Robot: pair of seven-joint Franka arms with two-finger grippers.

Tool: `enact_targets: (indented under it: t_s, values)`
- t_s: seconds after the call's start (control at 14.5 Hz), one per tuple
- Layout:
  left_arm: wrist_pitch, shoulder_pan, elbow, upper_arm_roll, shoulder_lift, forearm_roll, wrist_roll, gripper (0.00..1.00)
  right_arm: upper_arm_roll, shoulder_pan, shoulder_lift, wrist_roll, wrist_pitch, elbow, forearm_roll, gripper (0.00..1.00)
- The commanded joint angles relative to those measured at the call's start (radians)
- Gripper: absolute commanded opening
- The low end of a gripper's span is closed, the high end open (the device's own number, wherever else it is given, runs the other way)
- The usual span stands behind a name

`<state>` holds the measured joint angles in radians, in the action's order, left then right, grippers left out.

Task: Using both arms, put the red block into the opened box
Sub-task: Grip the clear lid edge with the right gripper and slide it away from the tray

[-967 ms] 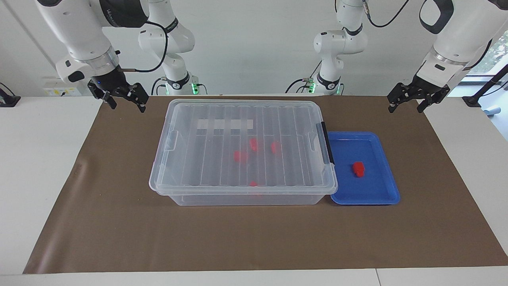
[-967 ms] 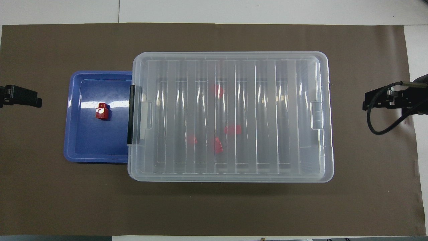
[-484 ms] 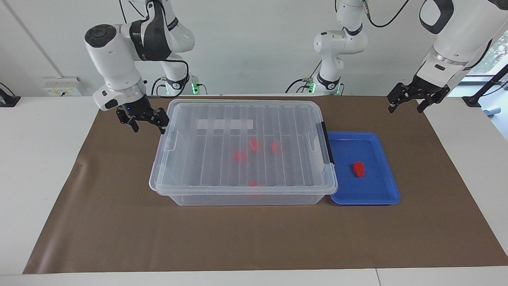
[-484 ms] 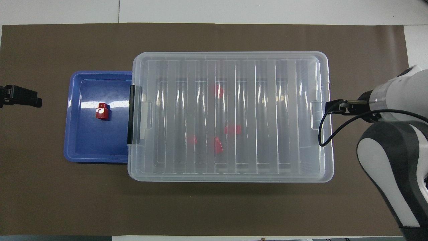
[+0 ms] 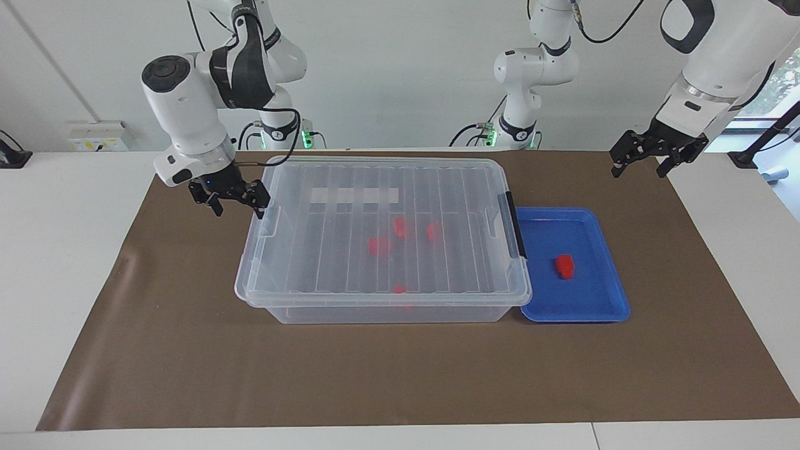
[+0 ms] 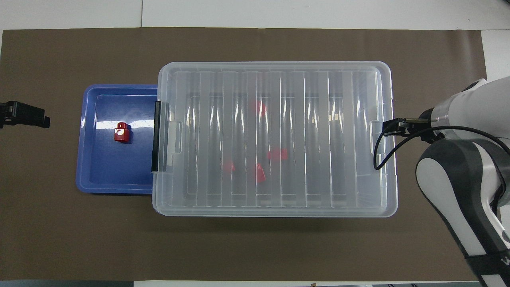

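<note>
One red block (image 5: pixel 564 265) (image 6: pixel 121 132) lies in the shallow blue tray (image 5: pixel 594 306) (image 6: pixel 115 179). The tray stands beside the box (image 5: pixel 375 312) (image 6: pixel 275 65) at the left arm's end. The ribbed clear lid lies flat on the box, and a black latch (image 5: pixel 515 225) (image 6: pixel 156 135) shows on the tray end. Several more red blocks (image 5: pixel 378 245) (image 6: pixel 277 154) show through the lid. My right gripper (image 5: pixel 237 205) (image 6: pixel 392 127) is open and low at the box's other end, one fingertip close by the lid's rim. My left gripper (image 5: pixel 639 167) (image 6: pixel 28 115) is open and waits over the mat at the left arm's end.
A brown mat (image 5: pixel 400 375) covers the table's middle, with white table (image 5: pixel 62 250) at both ends. My two white arms with green-lit bases (image 5: pixel 281 134) (image 5: pixel 519 132) stand at the robots' edge of the table.
My right arm has swung in and down from over the mat's corner to the box's end by the lid's rim. The left arm, box and blocks have not moved.
</note>
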<state>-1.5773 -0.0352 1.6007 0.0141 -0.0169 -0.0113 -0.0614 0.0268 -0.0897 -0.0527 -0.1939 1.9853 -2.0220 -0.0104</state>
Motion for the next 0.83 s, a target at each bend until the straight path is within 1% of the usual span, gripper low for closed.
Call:
enact_targets:
  t_s: [0.0, 0.35, 0.48, 0.76]
  values:
    - [-0.013, 0.0, 0.031, 0.0, -0.028, 0.022, -0.003, 1.0, -0.002, 0.008, -0.004, 0.001, 0.05, -0.044, -0.013, 1.0]
    - [-0.012, 0.0, 0.031, 0.0, -0.028, 0.022, -0.002, 1.0, -0.002, 0.028, -0.009, 0.019, 0.07, -0.07, -0.013, 1.0]
    - [-0.01, 0.0, 0.031, 0.0, -0.028, 0.022, -0.003, 1.0, -0.001, 0.038, -0.009, 0.057, 0.085, -0.072, -0.013, 1.0]
    - [0.007, -0.008, 0.031, -0.002, -0.029, 0.022, -0.002, 1.0, -0.001, 0.097, -0.004, 0.157, 0.102, -0.083, -0.013, 1.0]
